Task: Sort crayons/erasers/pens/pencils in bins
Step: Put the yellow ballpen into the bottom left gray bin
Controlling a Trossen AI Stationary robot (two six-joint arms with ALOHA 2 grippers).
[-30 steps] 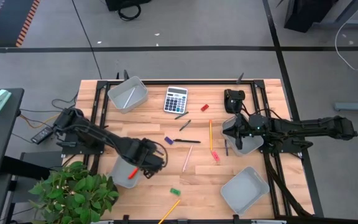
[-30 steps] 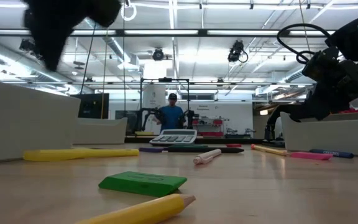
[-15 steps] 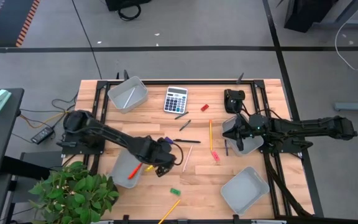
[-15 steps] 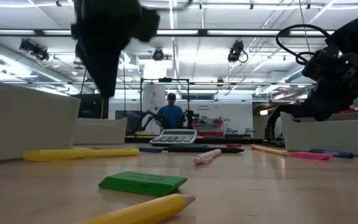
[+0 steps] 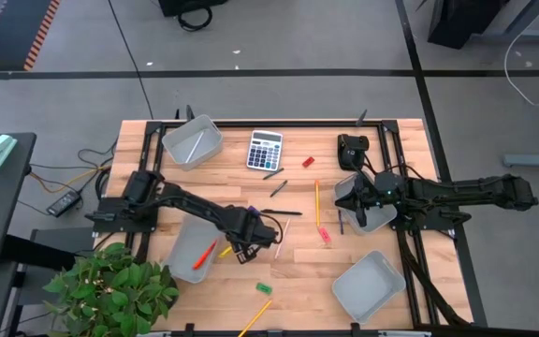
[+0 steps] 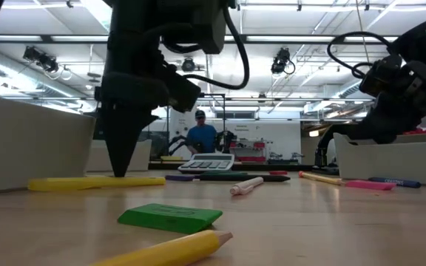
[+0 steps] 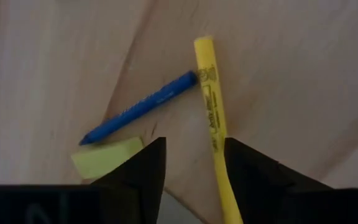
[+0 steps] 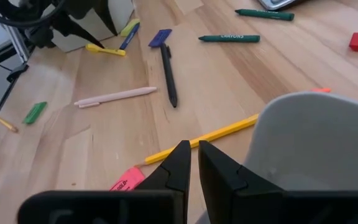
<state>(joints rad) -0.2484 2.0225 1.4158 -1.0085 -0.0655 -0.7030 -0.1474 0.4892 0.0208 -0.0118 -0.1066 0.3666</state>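
While its fingers stand partly open and empty, the left gripper hangs low over a yellow crayon and a blue crayon, just beside the bin at the table's left edge. Next, I'd say, it must straddle 1 crayon and close. The right gripper waits, nearly shut, over the right-edge bin.

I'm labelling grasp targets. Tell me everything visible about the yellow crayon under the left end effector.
The yellow crayon is a slim, round, waxy-looking stick with dark print along its wrapper. It lies flat on the wooden table, loose, beside the blue crayon, their ends close. The left end effector hovers open above it; one end runs past a finger.
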